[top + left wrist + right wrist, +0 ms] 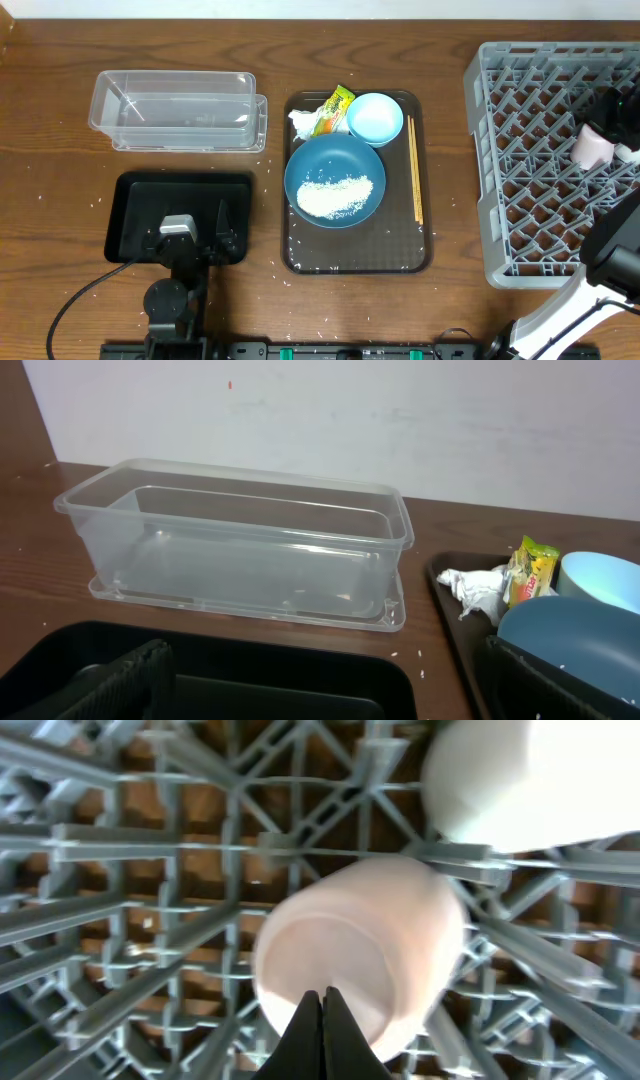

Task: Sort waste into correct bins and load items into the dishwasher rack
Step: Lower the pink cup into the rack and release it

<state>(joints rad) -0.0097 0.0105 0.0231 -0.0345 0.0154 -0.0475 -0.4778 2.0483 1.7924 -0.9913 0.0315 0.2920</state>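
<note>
Two cups lie in the rack [520,220], the pink cup [360,950] on its side just under our right claw [322,1000], which is closed tight on nothing, and the white cup [520,780] beyond to its right; we judge the pink one light, rigid and slick, best pinched across the rim.

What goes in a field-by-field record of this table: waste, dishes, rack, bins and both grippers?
Waste: rice heaped in the dark-blue dish; tissue and wrapper beside it on the brown tray
Dishes on tray: dark-blue dish, light-blue bowl, chopsticks
Rack: grey rack holds the pink cup, on its side, and the white cup
Bins: clear tub empty; black tray partly hidden
Left gripper: open, over the black tray
Right gripper: shut, at the pink cup's rim
</note>
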